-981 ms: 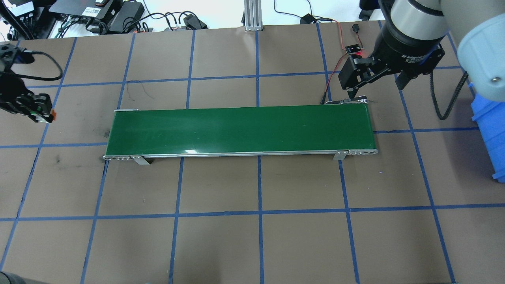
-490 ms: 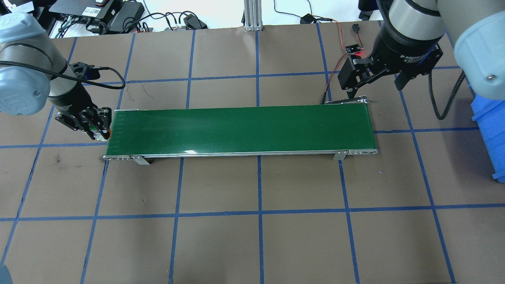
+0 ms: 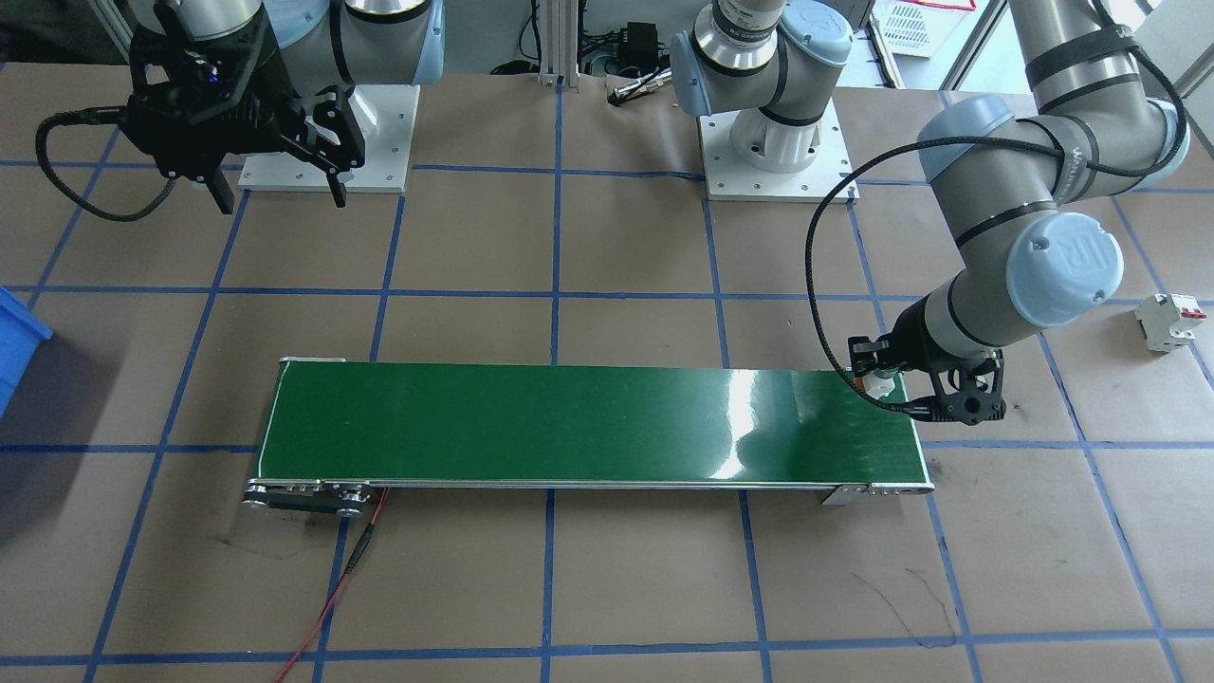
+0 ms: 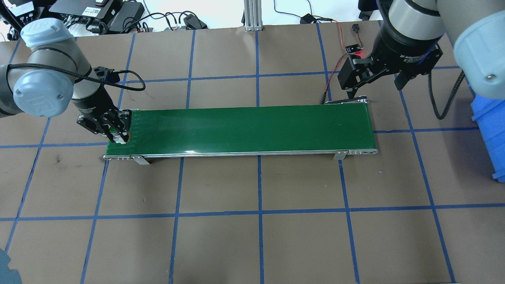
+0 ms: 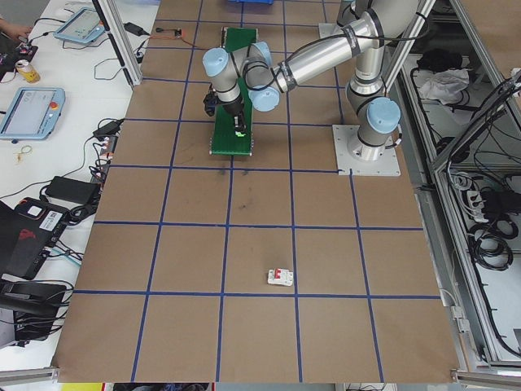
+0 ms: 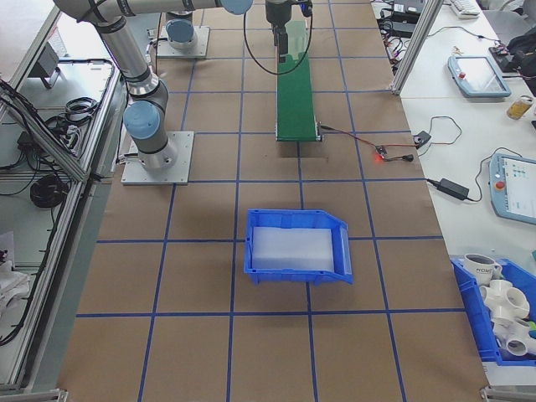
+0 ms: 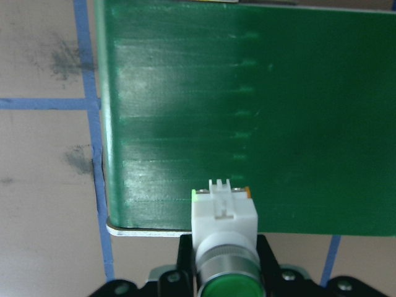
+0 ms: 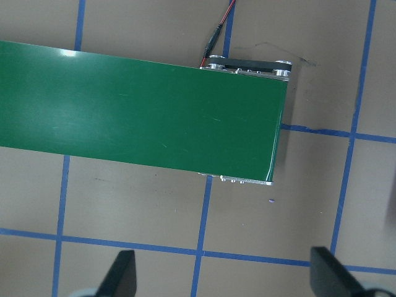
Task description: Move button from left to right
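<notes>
Overhead exterior view: the left pincer (image 4: 115,132) hangs over the left end of the green conveyor belt (image 4: 244,128), closed on the button (image 4: 114,134), whose green cap shows between the dark fingers with a bit of orange at its base. The left wrist-mounted view looks along the button (image 7: 224,241): its round green cap and silver collar sit nearest the camera, the white body points out over the belt (image 7: 260,111), and the dark fingers show at the picture's bottom edge, on either side of the button. Whether the button touches the belt surface cannot be told.

From the exterior front-facing camera, the same pincer (image 3: 915,394) appears at the belt's right-hand end, the white body of the button (image 3: 879,384) just visible at its side above the belt (image 3: 569,427).

At the other end, the right pincer (image 4: 375,85) hovers above the tabletop (image 4: 252,236) just behind the belt's far corner, its fingers spread wide with nothing between them. The right wrist-mounted view confirms this: two dark fingertips (image 8: 120,272) stand well apart at the bottom edge, with the belt end (image 8: 154,117) and its red wire (image 8: 219,31) below.

A blue bin (image 4: 491,130) sits at the right edge of the tabletop. A white circuit breaker (image 3: 1168,321) with a red switch lies on the tabletop well away from the belt, beyond the left arm.
</notes>
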`<state>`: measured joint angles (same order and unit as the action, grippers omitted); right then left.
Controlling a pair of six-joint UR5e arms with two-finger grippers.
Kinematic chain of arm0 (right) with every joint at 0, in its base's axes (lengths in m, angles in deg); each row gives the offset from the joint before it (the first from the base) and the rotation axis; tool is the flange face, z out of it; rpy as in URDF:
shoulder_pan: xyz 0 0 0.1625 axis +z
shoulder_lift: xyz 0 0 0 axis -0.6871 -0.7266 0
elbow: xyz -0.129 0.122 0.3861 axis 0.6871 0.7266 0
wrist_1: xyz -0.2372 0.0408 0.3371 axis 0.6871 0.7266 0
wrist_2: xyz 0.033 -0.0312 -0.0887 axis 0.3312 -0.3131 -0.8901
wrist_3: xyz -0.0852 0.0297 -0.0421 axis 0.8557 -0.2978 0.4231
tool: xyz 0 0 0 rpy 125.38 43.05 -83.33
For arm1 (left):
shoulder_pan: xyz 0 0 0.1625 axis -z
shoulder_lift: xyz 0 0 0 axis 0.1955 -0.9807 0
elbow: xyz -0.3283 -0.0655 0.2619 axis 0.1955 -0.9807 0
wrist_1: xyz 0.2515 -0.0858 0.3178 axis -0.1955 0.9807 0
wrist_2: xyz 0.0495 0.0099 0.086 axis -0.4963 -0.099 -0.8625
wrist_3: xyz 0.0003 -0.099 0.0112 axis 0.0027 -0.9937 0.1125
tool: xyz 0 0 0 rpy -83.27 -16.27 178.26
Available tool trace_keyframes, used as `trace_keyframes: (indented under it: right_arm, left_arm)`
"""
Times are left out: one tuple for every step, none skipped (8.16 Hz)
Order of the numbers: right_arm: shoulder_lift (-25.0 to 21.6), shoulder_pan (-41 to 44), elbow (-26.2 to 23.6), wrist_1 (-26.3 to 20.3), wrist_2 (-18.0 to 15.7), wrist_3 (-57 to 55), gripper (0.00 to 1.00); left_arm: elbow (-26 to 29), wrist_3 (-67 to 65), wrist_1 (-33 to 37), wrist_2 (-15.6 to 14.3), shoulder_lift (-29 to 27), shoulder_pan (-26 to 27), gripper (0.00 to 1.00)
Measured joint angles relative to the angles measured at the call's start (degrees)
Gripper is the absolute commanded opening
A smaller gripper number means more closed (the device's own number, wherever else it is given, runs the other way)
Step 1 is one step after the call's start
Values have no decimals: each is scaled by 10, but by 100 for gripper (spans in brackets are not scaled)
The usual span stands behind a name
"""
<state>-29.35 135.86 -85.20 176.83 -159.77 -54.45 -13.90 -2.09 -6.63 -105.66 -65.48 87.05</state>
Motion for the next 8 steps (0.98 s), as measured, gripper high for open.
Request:
trace_keyframes:
  right_arm:
    - [0,0,0,0,0,0,100]
    - [0,0,0,0,0,0,100]
    - [0,0,0,0,0,0,100]
    - [0,0,0,0,0,0,100]
    - [0,0,0,0,0,0,100]
    - [0,0,0,-1,0,0,100]
    - [0,0,0,-1,0,0,100]
    - [0,0,0,-1,0,0,100]
  left_arm:
    - [0,-10,-3,9,-6,5,0]
    - [1,-14,-6,14,-14,9,0]
    - [1,-15,-7,15,-22,13,0]
    - [1,-17,-8,16,-30,16,0]
    - [1,-18,-9,16,-35,18,0]
    - [1,-19,-9,16,-37,21,0]
    - [1,-22,-9,16,-37,24,1]
    - [2,-29,-9,16,-36,28,1]
